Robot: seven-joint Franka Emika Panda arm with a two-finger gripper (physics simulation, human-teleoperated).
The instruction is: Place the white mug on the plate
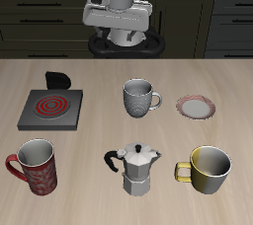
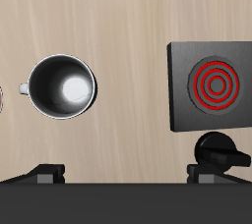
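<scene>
Still untouched, white mug [image 1: 140,99] stands upright just beside plate [image 1: 197,107], forward of raised tool [image 1: 120,34]; tool grip unclear.

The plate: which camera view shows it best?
The exterior view shows the plate best: whole, with its reddish rim, lying beside the white mug. The wrist view shows only a thin piece of it at the picture's edge, next to the mug's handle.

Simulated kitchen: stove burner [image 1: 49,108], moka pot [image 1: 135,169], dark cabinets [image 1: 40,17].
</scene>
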